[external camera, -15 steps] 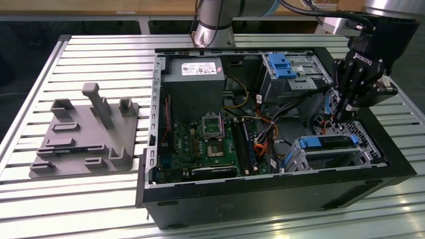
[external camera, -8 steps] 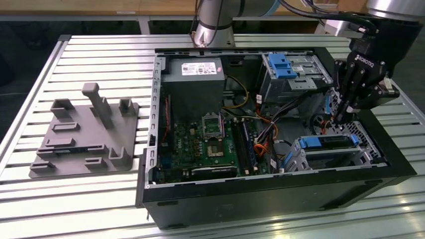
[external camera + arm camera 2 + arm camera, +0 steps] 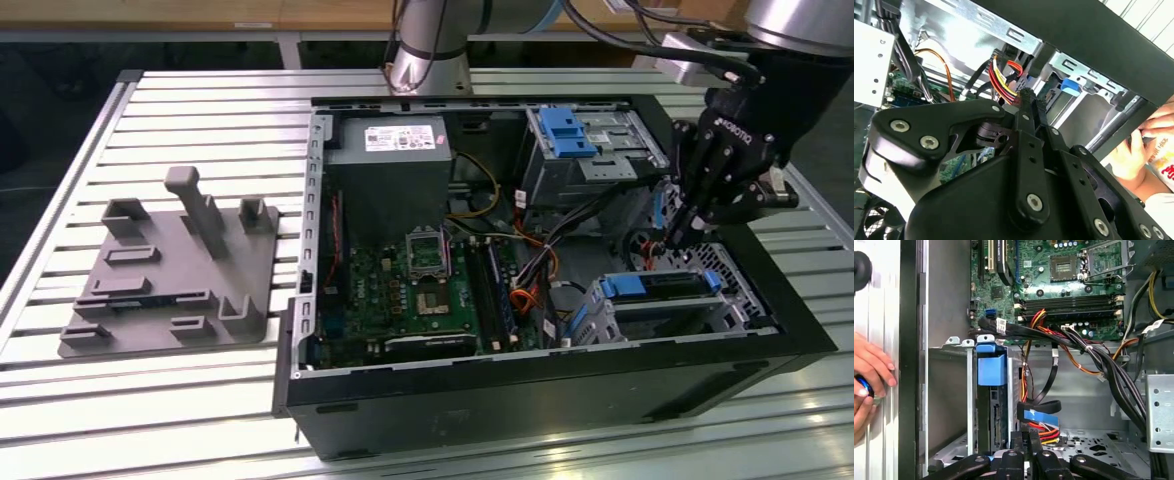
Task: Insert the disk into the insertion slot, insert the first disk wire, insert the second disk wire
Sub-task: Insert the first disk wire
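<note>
**As Gripper Hangs Over Cables, Disk Sits in Its Cage**

While the arm reaches down into the open computer case [image 3: 534, 400] on a slatted metal table [image 3: 200, 110], its gripper [image 3: 663, 240] hovers at the exterior view's right, just above and beyond the insertion slot [image 3: 727, 305]. The disk [image 3: 654, 286] lies inside that low silvery cage at the near right corner of the case, with its bright blue carrier handle facing the middle of the machine.

In the first wrist view the blue handle [image 3: 991, 367] stands between the cage's sheet-metal walls [image 3: 970, 400]. The gripper [image 3: 1027, 437] is just beside it, close under a black cable with a blue-marked plug [image 3: 1041, 416].

In the second wrist view the gripper [image 3: 1030, 97] has its two fingers drawn narrow, almost together. Their tips reach a bundle of red and yellow wires [image 3: 1004, 75]; whether they pinch any of it cannot be told.

Farther back in the case stands a taller grey cage [image 3: 587, 170] with a blue clip [image 3: 567, 130]. The green motherboard [image 3: 427, 290] fills the middle. A grey fixture plate [image 3: 160, 300] lies on the table at the exterior view's left, well apart from the case. A person's hands hold something outside the case wall.
</note>
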Tool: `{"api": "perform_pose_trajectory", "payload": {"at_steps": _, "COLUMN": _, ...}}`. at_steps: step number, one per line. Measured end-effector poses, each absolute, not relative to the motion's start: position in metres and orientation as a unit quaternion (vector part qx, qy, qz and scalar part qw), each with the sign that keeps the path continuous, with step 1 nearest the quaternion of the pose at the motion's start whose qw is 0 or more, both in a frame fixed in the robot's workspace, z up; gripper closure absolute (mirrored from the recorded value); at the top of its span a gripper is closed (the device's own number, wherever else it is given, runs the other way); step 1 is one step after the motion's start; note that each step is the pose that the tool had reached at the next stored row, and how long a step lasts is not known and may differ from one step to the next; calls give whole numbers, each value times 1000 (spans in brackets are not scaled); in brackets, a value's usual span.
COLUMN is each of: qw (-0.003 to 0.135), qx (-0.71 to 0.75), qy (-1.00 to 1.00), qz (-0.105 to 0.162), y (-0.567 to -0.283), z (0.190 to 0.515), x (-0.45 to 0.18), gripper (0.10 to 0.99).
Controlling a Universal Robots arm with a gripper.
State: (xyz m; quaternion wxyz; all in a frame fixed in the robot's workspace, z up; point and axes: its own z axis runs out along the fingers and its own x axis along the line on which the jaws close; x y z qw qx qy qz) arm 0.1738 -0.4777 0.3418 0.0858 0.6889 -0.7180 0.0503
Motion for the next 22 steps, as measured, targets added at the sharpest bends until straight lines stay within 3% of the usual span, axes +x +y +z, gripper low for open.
{"api": "perform_pose_trajectory", "payload": {"at_steps": 6, "qw": 77, "qx": 690, "qy": -718, "qz": 41, "y": -485, "z": 342, "x": 173, "gripper": 922}}
{"api": "perform_pose_trajectory", "payload": {"at_steps": 22, "qw": 77, "qx": 712, "qy": -697, "qz": 45, "y": -487, "z": 344, "x": 173, "gripper": 922}}
